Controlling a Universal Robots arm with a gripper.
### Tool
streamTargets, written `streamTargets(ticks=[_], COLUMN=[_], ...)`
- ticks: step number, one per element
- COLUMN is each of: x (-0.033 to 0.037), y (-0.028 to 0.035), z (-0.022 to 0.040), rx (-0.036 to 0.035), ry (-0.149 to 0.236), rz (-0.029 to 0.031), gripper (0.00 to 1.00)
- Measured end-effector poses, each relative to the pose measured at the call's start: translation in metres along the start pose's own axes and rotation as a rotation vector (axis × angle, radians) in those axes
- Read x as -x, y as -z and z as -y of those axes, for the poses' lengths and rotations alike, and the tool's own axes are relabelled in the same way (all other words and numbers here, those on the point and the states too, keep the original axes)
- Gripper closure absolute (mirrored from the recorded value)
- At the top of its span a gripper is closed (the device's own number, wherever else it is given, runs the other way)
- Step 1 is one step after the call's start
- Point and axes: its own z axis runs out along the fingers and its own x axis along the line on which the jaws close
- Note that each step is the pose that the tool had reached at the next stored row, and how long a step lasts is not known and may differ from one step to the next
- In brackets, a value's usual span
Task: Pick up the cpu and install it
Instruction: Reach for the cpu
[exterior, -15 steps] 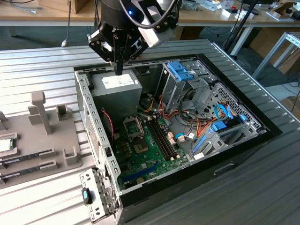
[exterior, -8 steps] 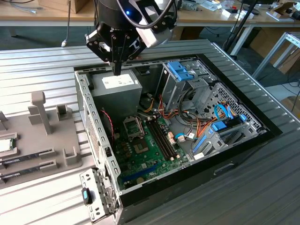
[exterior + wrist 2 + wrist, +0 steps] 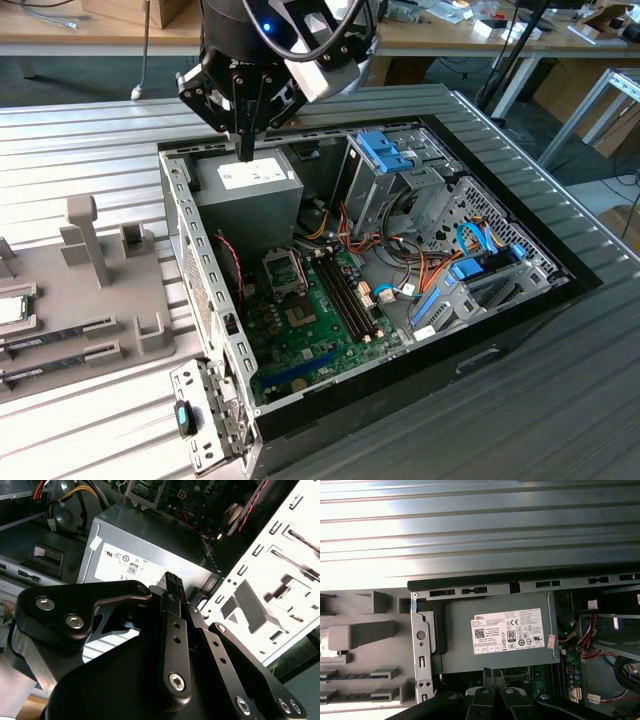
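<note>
The cpu (image 3: 12,309), a small silver square with a green rim, lies in the grey holder tray (image 3: 95,300) at the exterior view's far left. My gripper (image 3: 245,152) hangs over the back corner of the open computer case, just above the grey power-supply box (image 3: 250,185), well away from the cpu. Its fingers (image 3: 172,582) are pressed together with nothing between them, and their tips (image 3: 493,673) point at the box's labelled face (image 3: 507,630). The metal cpu socket (image 3: 283,268) sits on the green motherboard (image 3: 310,320) below the power supply.
Two memory sticks (image 3: 55,335) lie in the tray's slots near the cpu. Inside the case stand a drive cage with blue clips (image 3: 385,150), orange and red cable bundles (image 3: 420,275) and the raised metal side wall (image 3: 200,290). Ribbed grey tabletop (image 3: 90,150) surrounds the case.
</note>
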Motion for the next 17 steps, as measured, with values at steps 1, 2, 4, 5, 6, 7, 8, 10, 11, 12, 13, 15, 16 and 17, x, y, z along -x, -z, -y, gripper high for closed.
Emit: streamTargets(ticks=[1, 2, 4, 5, 6, 7, 8, 10, 11, 12, 13, 15, 16, 17], x=[-0.0006, -0.0012, -0.0024, -0.0027, -0.0032, -0.0039, -0.0044, -0.0053, -0.0057, -0.0063, -0.0070, -0.0078, -0.0082, -0.0087], y=[0.0000, 0.0000, 0.0001, 0.0001, 0.0001, 0.0001, 0.0001, 0.0001, 0.0002, 0.0002, 0.0002, 0.0002, 0.0002, 0.0002], z=[0.0001, 0.0001, 0.0002, 0.0002, 0.0002, 0.0003, 0.0003, 0.0004, 0.0004, 0.0005, 0.0005, 0.0006, 0.0006, 0.0006], rx=[0.0000, 0.0000, 0.0000, 0.0000, 0.0000, 0.0000, 0.0000, 0.0000, 0.0000, 0.0000, 0.0000, 0.0000, 0.0000, 0.0000], ry=[0.000, 0.000, 0.000, 0.000, 0.000, 0.000, 0.000, 0.000, 0.000, 0.000, 0.000, 0.000, 0.000, 0.000], rz=[0.0000, 0.0000, 0.0000, 0.0000, 0.0000, 0.0000, 0.0000, 0.0000, 0.0000, 0.0000, 0.0001, 0.0000, 0.0000, 0.0000], gripper=[0.89, 0.89, 0.89, 0.89, 0.89, 0.89, 0.89, 0.89, 0.89, 0.89, 0.89, 0.89, 0.89, 0.89])
